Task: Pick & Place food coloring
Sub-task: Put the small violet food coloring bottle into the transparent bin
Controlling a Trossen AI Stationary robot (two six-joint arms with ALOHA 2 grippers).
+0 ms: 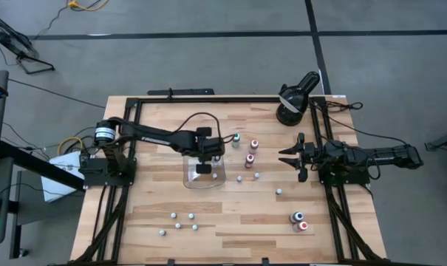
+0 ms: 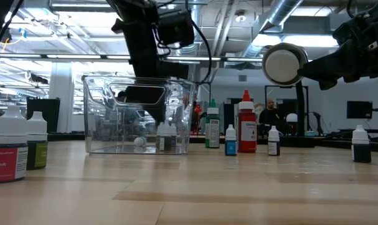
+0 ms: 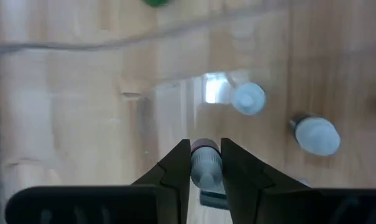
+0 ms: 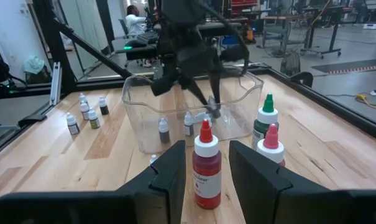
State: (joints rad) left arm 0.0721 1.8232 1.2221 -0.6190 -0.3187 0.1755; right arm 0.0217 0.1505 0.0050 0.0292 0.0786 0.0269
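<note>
Left claw is pinching a bottle over the tray (lining up the drop). Right claw is waiting spread above the bench.

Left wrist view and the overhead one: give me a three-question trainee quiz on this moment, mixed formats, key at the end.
1. True or false: the left gripper is shut on a small white-capped bottle.
2. Multiple choice: the left gripper is over (a) the clear rectangular plastic tray, (b) the black round lamp-like device, (c) the bare table edge.
3. Fill in: the right gripper is open, facing a ____-bodied bottle with a red pointed cap.

Key: 1 true; 2 a; 3 red.
</note>
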